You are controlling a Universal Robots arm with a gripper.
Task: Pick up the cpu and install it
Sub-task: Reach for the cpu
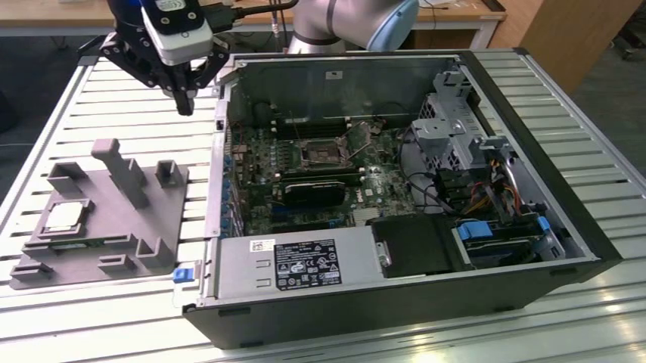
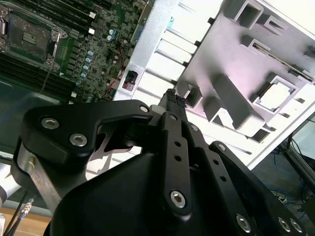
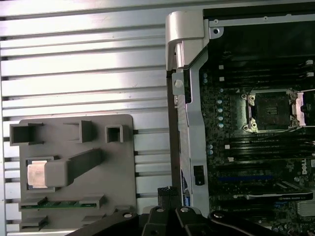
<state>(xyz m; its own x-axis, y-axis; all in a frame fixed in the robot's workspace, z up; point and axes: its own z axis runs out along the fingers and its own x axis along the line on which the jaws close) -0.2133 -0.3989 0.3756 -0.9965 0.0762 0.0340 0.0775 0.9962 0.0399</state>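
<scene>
The cpu (image 1: 65, 217) is a pale silver square lying in a recess of the grey fixture block (image 1: 121, 227), on the exterior view's left. It also shows in both wrist views, as cpu (image 3: 39, 175) and cpu (image 2: 278, 93). My gripper (image 1: 184, 106) hangs high above the slatted table, between the fixture and the open computer case. Its fingertips (image 2: 172, 98) are pressed together and hold nothing. The motherboard socket (image 1: 323, 155) stands open inside the case, and it appears as socket (image 3: 270, 110) in the first wrist view.
The open computer case (image 1: 565, 174) fills the exterior view's right, with a drive cage, cables and a power supply (image 1: 302, 265) along its near side. A tall grey post (image 1: 123, 170) rises from the fixture beside the chip. The metal case wall (image 3: 183, 73) separates fixture and motherboard.
</scene>
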